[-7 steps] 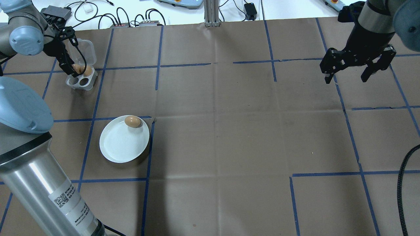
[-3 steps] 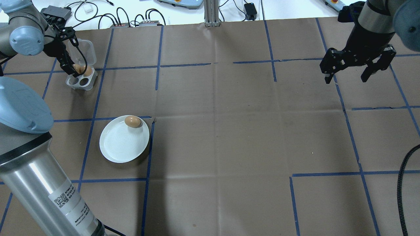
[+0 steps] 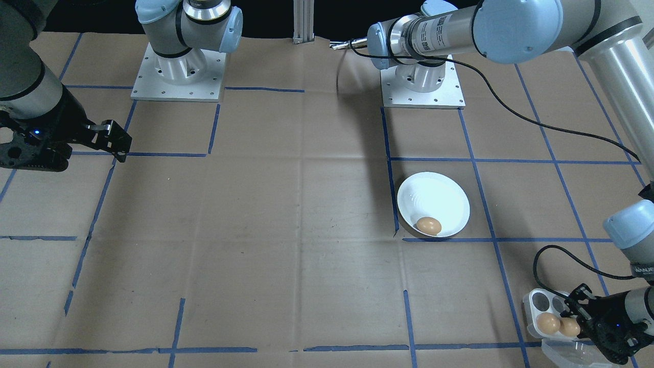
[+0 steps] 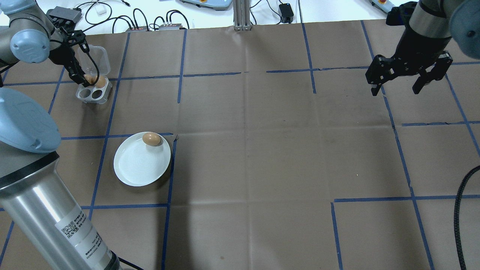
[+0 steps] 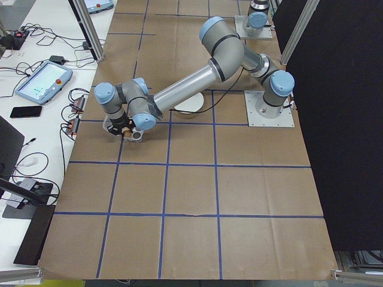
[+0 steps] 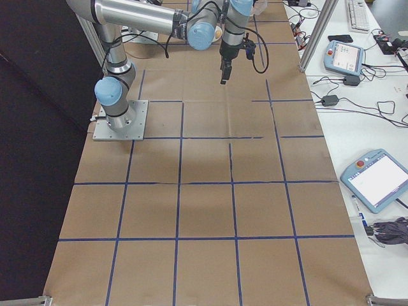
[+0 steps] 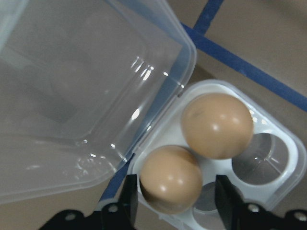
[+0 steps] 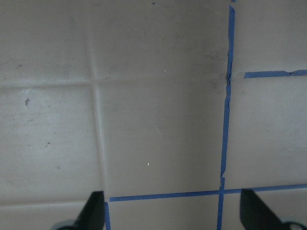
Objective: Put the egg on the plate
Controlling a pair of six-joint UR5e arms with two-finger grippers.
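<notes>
The white plate [image 4: 137, 170] [image 3: 434, 197] lies left of the table's middle, and one brown egg [image 4: 151, 139] [image 3: 428, 225] rests near its rim. Two more eggs [image 7: 217, 125] sit in the small egg tray [image 4: 93, 94] [image 7: 268, 158] at the far left, its clear lid [image 7: 72, 86] folded back. My left gripper [image 4: 84, 78] [image 7: 176, 191] is down at the tray, open, with its fingers on either side of the nearer tray egg [image 7: 170, 178]. A small gap shows at one finger. My right gripper [image 4: 395, 90] [image 8: 172, 215] hangs open and empty above the far right of the table.
Blue tape lines [image 4: 180, 75] divide the brown table cover into squares. Cables and small boxes [image 4: 135, 22] lie past the far edge by the tray. A metal post [image 4: 242, 15] stands at the far middle. A black cable [image 4: 459, 225] hangs at the right edge.
My left gripper has shifted only very slightly at the tray. The right arm, the plate and its egg have not moved.
</notes>
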